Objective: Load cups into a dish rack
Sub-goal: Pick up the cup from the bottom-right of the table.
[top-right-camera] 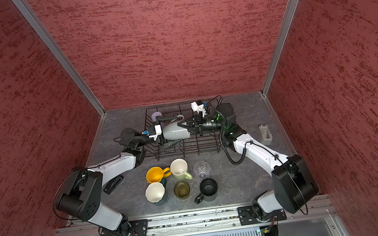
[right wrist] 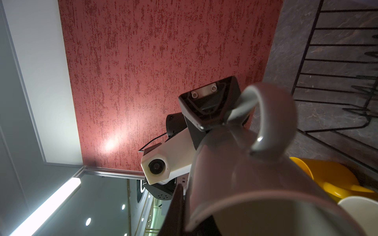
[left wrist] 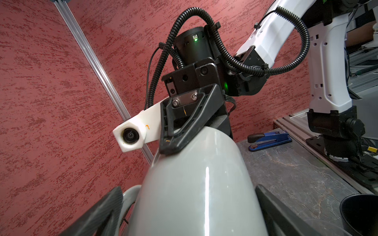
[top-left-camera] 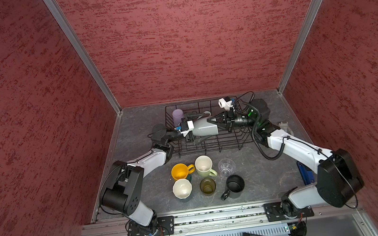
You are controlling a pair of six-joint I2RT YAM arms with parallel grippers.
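Grey mug (top-left-camera: 205,127) on its side in the air well above the dish rack (top-left-camera: 223,141), mouth toward the robot's right, handle turned to the far wall. Pinched at the rim wall by the right gripper (top-left-camera: 212,123), jaws narrow and clamped on it. Straddled at the narrower base end by the left gripper (top-left-camera: 191,128), jaws spread wide on either side of the body; contact with the glaze impossible to judge. Inside the rack, at its far left corner, a lilac tumbler (top-left-camera: 178,116). On the table (top-left-camera: 265,175) in front of the rack, two rows of three, all mouth up. In the row nearer the rack, yellow mug (top-left-camera: 180,171), pale green mug (top-left-camera: 203,165), clear glass (top-left-camera: 226,167). In the row nearer the arm bases, dark teal mug (top-left-camera: 182,188), olive-brown glass (top-left-camera: 207,186), black mug (top-left-camera: 235,184). By the right arm's base, a blue stapler (left wrist: 270,140).
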